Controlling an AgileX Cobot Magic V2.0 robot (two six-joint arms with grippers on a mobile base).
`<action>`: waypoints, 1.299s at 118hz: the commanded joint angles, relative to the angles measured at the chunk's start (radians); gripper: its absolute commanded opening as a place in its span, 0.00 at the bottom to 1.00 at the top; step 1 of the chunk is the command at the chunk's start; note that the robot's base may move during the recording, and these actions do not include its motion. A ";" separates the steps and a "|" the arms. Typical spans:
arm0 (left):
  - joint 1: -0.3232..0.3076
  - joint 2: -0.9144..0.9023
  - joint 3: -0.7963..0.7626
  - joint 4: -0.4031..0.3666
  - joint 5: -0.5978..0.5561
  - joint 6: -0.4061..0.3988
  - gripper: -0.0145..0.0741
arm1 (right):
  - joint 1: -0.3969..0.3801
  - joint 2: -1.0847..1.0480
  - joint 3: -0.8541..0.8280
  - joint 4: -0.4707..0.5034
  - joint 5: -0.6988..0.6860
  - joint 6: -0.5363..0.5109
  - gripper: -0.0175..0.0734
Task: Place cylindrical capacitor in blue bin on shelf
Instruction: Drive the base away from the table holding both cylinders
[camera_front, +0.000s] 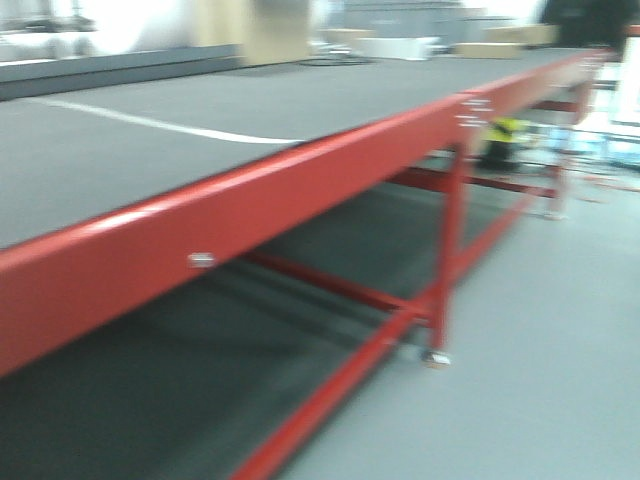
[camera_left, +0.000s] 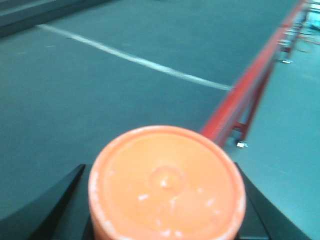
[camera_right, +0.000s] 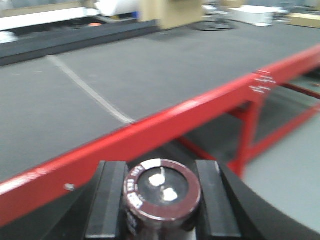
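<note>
Left wrist view: the left claw (camera_left: 165, 200) is clamped on the orange-red cylindrical capacitor (camera_left: 167, 182) (only its round top shows), with the grey counter (camera_left: 100, 100) beyond. The right claw (camera_right: 161, 200) grips a dark maroon cylinder (camera_right: 162, 190) topped by two pale terminals, near the counter's red edge rail (camera_right: 150, 125).

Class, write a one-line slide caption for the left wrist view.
Left gripper holds the orange cylindrical capacitor end-on, a dark red-edged table beyond.
</note>
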 joint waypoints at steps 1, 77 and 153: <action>0.000 -0.003 -0.004 0.000 -0.026 0.000 0.04 | 0.003 -0.007 -0.007 -0.001 -0.025 -0.004 0.02; 0.000 -0.003 -0.004 0.000 -0.026 0.000 0.04 | 0.003 -0.007 -0.007 -0.001 -0.025 -0.004 0.02; 0.000 -0.003 -0.004 0.000 -0.026 0.000 0.04 | 0.003 -0.007 -0.007 -0.001 -0.025 -0.004 0.02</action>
